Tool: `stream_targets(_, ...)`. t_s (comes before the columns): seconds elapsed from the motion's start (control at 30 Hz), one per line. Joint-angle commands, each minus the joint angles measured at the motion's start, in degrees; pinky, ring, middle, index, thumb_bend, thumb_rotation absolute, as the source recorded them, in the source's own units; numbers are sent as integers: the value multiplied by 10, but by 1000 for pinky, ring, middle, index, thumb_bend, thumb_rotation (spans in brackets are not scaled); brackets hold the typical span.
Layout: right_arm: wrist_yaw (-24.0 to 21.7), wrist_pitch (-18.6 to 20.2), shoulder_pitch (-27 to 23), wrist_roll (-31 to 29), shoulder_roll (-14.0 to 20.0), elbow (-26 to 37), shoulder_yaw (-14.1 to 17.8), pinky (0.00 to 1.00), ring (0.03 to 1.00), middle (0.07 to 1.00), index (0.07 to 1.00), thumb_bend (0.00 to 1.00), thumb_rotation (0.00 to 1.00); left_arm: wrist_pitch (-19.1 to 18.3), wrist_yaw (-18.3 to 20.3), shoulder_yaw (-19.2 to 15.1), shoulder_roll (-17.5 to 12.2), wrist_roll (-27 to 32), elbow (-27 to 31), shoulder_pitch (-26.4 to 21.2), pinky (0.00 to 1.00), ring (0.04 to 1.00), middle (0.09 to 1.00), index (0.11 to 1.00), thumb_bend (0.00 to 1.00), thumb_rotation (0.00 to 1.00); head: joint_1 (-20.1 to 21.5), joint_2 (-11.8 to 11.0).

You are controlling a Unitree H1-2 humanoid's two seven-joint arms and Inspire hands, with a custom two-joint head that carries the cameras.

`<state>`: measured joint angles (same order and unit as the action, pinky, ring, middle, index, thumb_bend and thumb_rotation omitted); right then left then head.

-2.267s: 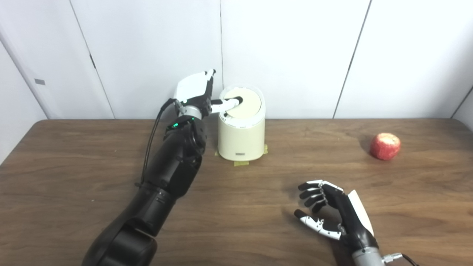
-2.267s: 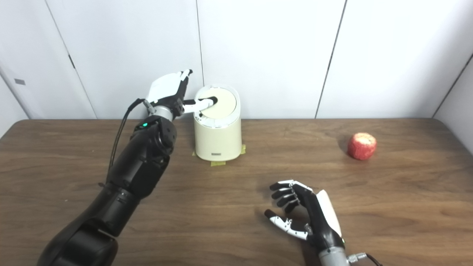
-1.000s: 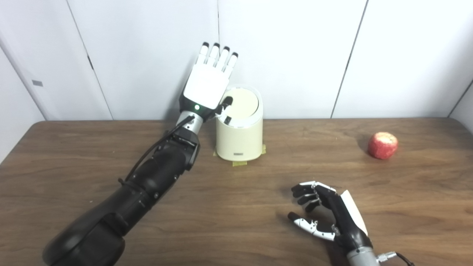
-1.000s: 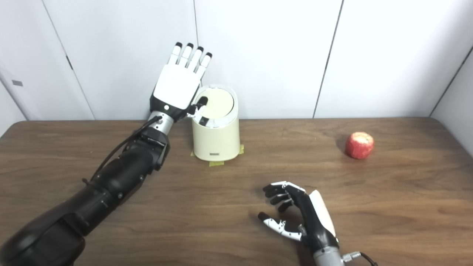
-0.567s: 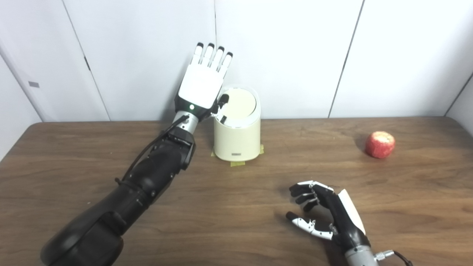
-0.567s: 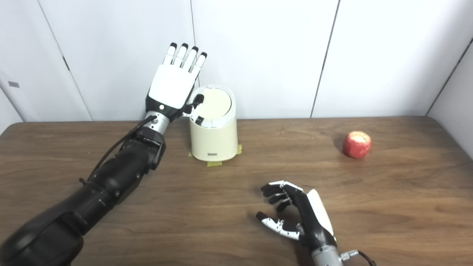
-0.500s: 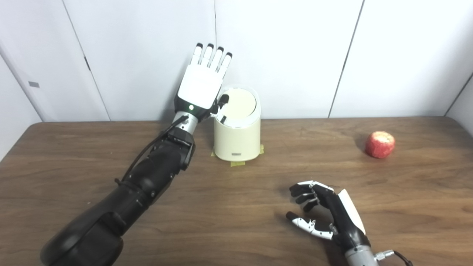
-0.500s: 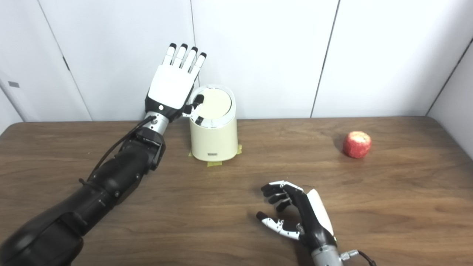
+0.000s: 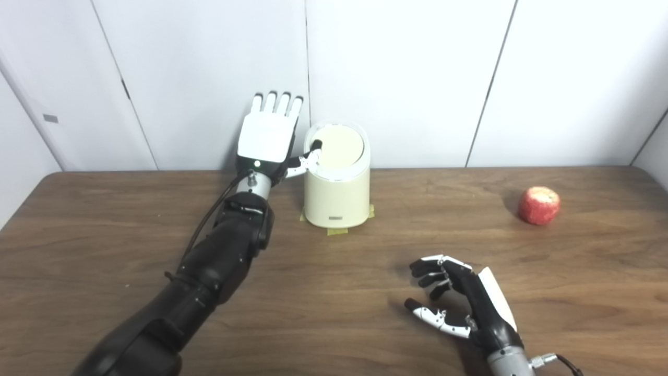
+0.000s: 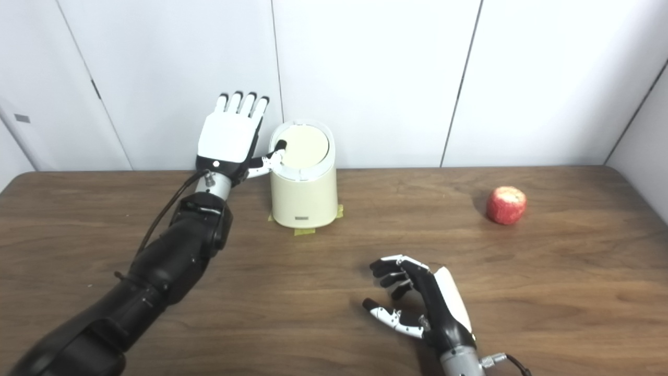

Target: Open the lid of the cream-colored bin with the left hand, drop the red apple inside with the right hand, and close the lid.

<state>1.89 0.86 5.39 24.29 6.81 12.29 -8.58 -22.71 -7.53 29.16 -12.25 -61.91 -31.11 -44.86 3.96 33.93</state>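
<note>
Careful: your left hand [image 9: 267, 137], fingers spread wide, is thumbing the lid [image 9: 338, 147] of the cream-colored plastic bin [image 9: 337, 194] at the table's [image 9: 104, 230] far edge; it could slip off. Your right hand [image 9: 464, 303] is waiting half-curled, empty; the red apple [image 9: 539, 205] is sitting near the right edge.

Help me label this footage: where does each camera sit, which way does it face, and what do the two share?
Left eye view: on the robot's head, looking down and forward over the table toward the wall; both arms rise from the bottom edge.
Right eye view: beside it, offset slightly right, facing the same way; same arms.
Shared: left hand open, thumb at the lid of the cream-colored bin; right hand half-curled near the table; red apple far right.
</note>
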Motion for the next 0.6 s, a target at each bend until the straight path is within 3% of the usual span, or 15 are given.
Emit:
stream_targets(0.0, -7, 0, -12, 2, -2, 14, -3, 497, 599, 639, 629, 321, 84, -16, 33, -12, 1, 19, 16, -11, 1000, 1000, 1000, 1000, 715, 939, 0, 1)
stream_targets(0.3, -11, 6, -12, -2, -3, 17, -5, 483, 594, 637, 624, 325, 50, -40, 87, -46, 12, 63, 37, -11, 1000, 1000, 1000, 1000, 726, 864, -1, 1)
stream_targets(0.57, -11, 9, -14, 1, -4, 15, -7, 483, 597, 640, 625, 328, 52, -42, 112, -83, 31, 71, 37, -16, 1000, 1000, 1000, 1000, 740, 897, 0, 0)
